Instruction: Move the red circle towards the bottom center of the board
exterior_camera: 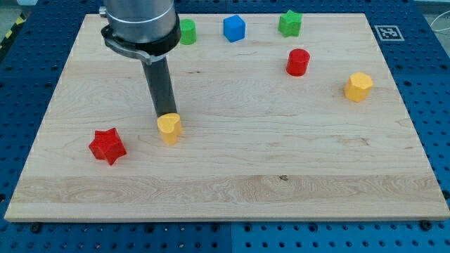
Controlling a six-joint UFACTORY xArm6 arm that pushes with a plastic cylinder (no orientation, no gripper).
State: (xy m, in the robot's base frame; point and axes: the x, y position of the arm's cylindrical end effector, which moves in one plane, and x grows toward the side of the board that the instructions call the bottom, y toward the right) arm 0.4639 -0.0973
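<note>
The red circle (pixel 297 62), a short red cylinder, stands on the wooden board (pixel 281 161) at the upper right. My tip (pixel 165 115) is far to its left, at the view's left of centre, touching the top edge of a yellow heart block (pixel 169 128). The rod rises from there to the arm's grey body at the view's top.
A red star (pixel 107 145) lies at the lower left. A yellow hexagon (pixel 358 86) sits right of the red circle. A green cylinder (pixel 188 31), a blue cube (pixel 234 28) and a green star (pixel 289 23) line the board's top edge.
</note>
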